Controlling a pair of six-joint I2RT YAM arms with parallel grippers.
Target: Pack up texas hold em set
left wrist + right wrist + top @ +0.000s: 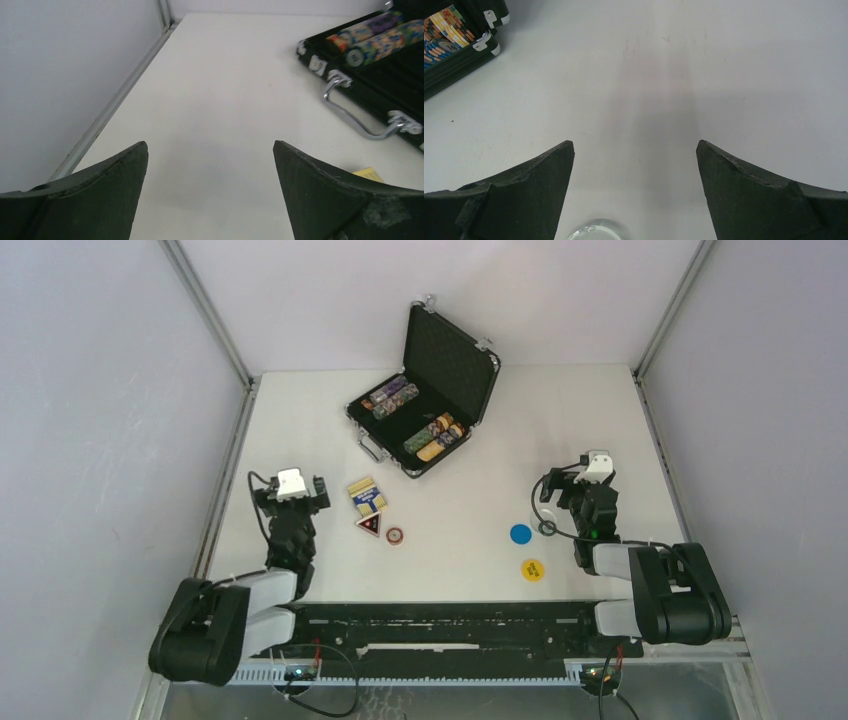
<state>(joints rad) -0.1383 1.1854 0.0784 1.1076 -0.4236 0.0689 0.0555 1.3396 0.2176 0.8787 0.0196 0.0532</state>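
Clear round object [594, 233] at right-wrist edge indistinct, briefcase [425, 390] cropped in wrist views, black, silver-trimmed, open far-centre on surface [470, 490], chip rows [437, 437] inside, card deck [366, 493] loose nearer, left tool [210, 145], right tool [634, 145] spread wide, empty

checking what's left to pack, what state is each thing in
case, open, lid upright
chips, in rows inside the case
deck, on table, outside the case
triangle, on table beside deck
red chip, loose on table
blue token, loose on table
yellow token, loose on table
left pincer, open, empty
right pincer, open, empty
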